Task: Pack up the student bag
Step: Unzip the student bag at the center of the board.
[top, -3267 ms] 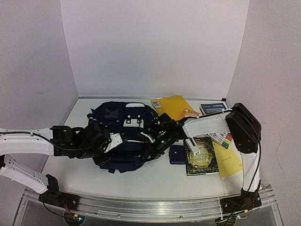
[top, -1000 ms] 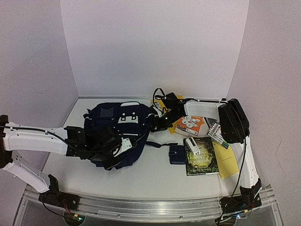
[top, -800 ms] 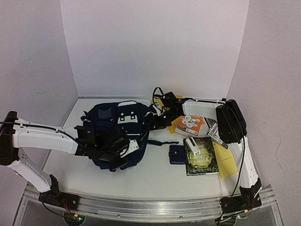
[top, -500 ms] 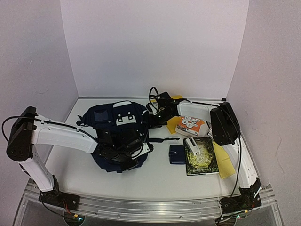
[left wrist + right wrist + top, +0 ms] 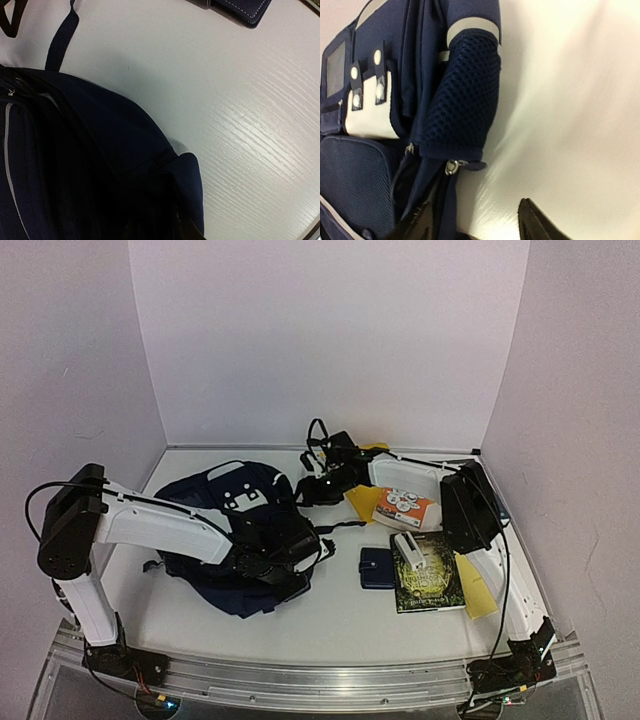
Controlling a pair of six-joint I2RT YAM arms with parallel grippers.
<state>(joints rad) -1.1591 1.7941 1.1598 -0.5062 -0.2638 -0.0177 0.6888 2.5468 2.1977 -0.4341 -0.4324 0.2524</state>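
The student bag (image 5: 225, 540), navy with a white dotted patch (image 5: 241, 499), lies slumped at the table's left centre. My left gripper (image 5: 291, 557) presses against its right side. In the left wrist view dark bag fabric (image 5: 90, 165) fills the lower left and hides the fingers. My right gripper (image 5: 309, 490) hovers at the bag's upper right corner. In the right wrist view it (image 5: 477, 222) stands open over bare table, and a bag strap with a metal ring (image 5: 451, 166) lies against its left fingertip (image 5: 422, 220). The mesh side pocket (image 5: 465, 90) sits just ahead.
A small navy wallet (image 5: 377, 567) lies right of the bag, its corner showing in the left wrist view (image 5: 242, 6). Further right lie a green book (image 5: 428, 575), an orange and white box (image 5: 405, 507), a yellow folder (image 5: 363, 502) and a yellow sheet (image 5: 476, 592).
The bag has turned and slid toward the front left. My left arm has swung further over it. My right gripper has moved left and opened its jaws.
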